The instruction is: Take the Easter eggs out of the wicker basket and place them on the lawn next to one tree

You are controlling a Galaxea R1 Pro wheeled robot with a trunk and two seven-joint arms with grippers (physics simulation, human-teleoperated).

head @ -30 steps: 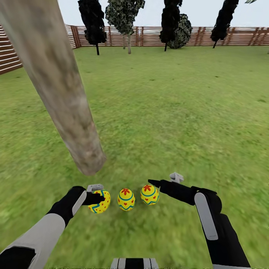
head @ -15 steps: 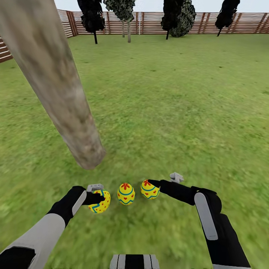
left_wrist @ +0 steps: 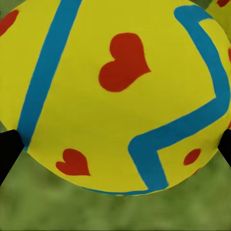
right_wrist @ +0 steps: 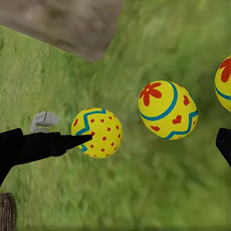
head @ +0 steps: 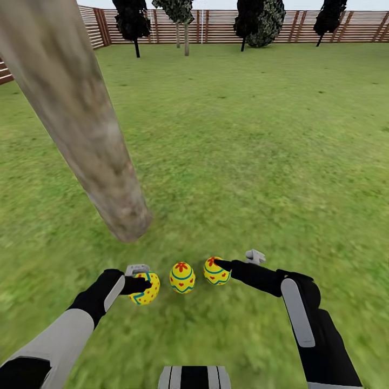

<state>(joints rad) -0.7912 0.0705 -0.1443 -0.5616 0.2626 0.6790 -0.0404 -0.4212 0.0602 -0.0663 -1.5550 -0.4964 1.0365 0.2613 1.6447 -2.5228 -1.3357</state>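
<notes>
Nothing among the eggs moved; left claw (head: 141, 284) open around a half-hidden egg (head: 146, 288), right claw (head: 224, 265) spread.

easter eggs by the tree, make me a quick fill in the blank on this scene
1. The number of Easter eggs on the lawn near the tree trunk is ____.
2. The left tool is at the egg patterned with small red ____.
3. The middle egg has a red ____ on top.
4. Behind the lawn runs a brown slatted ____.

Missing words: three; dots; flower; fence
</notes>
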